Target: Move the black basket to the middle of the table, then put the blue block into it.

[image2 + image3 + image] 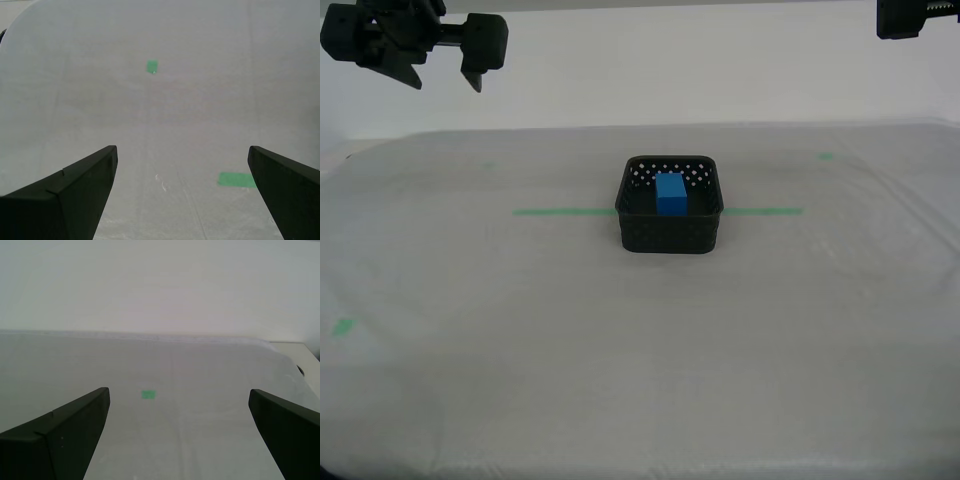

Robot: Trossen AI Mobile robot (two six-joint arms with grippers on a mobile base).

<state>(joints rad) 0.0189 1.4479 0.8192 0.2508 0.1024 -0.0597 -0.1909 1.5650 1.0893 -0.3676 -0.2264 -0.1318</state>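
Observation:
The black basket (670, 236) stands near the middle of the table (520, 320), on the green tape line (560, 211). The blue block (671, 193) stands upright inside it. Neither wrist view shows the basket or the block. My first gripper (179, 390) is open over bare sheeting, looking toward the table's far edge and the wall. My second gripper (182, 148) is open too, with only sheeting and green marks below it. In the exterior view an open gripper (446, 82) hangs high at the upper left. Which arm it belongs to I cannot tell.
Part of another arm (917, 18) shows at the exterior view's upper right. Small green tape marks (342, 326) (826, 155) lie on the sheeting. More green marks (152, 66) (148, 394) show in the wrist views.

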